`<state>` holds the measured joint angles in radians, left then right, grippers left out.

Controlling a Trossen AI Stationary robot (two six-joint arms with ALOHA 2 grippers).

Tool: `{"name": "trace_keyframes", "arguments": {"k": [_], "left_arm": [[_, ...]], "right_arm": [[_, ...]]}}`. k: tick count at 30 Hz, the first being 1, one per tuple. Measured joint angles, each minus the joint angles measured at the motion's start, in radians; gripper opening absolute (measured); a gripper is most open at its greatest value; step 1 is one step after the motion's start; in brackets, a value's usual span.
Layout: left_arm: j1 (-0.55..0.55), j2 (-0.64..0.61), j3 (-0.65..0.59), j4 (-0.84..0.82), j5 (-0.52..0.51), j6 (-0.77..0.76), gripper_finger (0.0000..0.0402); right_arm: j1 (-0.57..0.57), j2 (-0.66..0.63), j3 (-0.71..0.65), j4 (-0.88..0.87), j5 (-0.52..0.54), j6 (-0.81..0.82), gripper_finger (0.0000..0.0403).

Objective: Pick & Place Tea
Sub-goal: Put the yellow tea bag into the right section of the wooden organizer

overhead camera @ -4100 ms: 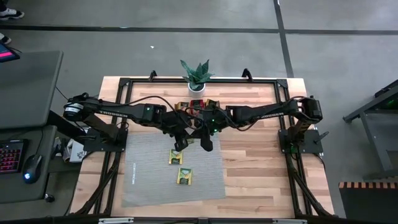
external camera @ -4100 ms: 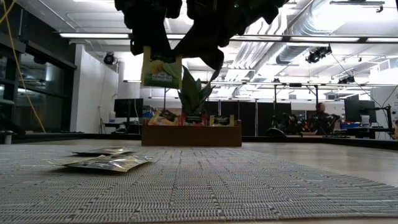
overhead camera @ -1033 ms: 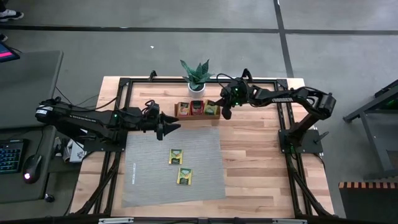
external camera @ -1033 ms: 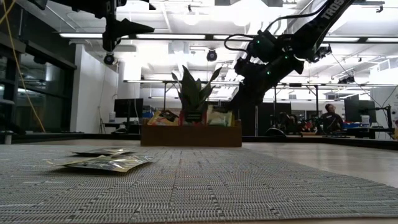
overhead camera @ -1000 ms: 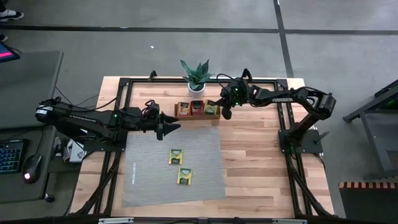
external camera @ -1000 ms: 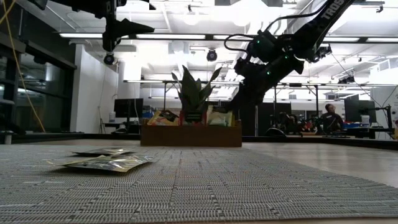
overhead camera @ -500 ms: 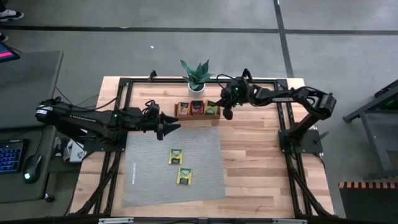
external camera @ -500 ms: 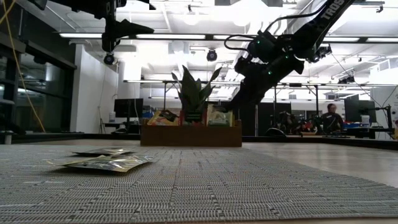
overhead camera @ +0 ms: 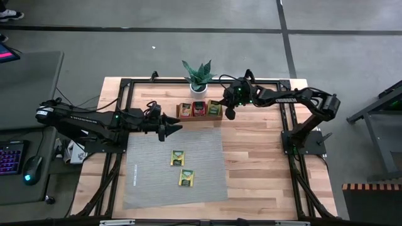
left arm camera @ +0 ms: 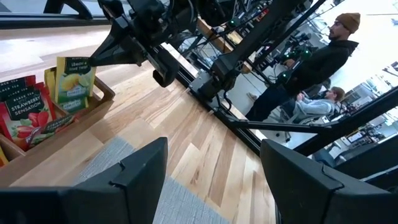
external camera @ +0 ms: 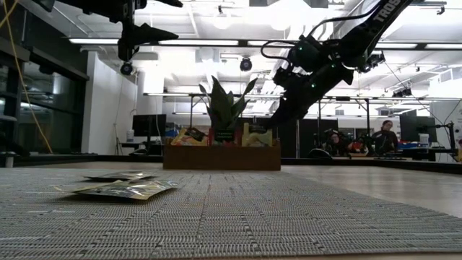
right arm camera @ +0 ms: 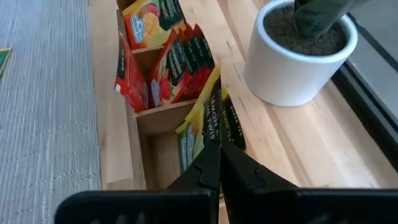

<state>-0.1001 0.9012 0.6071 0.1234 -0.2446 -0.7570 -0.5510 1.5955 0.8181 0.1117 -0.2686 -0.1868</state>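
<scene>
So on the grey mat (overhead camera: 151, 182) there are 2 loose tea sachets (overhead camera: 178, 157) lying flat, 1 just ahead of the other (overhead camera: 186, 177), both yellow-green. Going left to right: the left gripper (overhead camera: 176, 129) hangs in the air over the mat's far left corner, fingers (left arm camera: 140, 177) spread well apart with nothing between them. Next comes the wooden tray (overhead camera: 200, 116) with 3 compartments, packed with sachets, red ones (right arm camera: 180, 62) in the middle. The right gripper (right arm camera: 219, 169) is at the tray's right-end compartment, fingers pinched tight on the top edge of 1 yellow lemon sachet (right arm camera: 208, 124) standing upright in there. Behind the tray sits 1 potted plant (overhead camera: 198, 76).
</scene>
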Motion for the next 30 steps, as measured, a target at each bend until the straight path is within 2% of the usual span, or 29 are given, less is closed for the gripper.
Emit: {"name": "trace_keyframes", "arguments": {"k": [19, 30], "left_arm": [[0.000, 0.000, 0.000, -0.020, 0.000, 0.000, 0.0254], [0.000, 0.000, 0.000, -0.019, 0.001, 0.000, 0.0254]], "right_arm": [[-0.002, -0.027, 0.001, -0.036, -0.078, -0.026, 0.0000], [-0.002, -0.027, 0.001, -0.036, -0.082, -0.032, 0.0008]]}}
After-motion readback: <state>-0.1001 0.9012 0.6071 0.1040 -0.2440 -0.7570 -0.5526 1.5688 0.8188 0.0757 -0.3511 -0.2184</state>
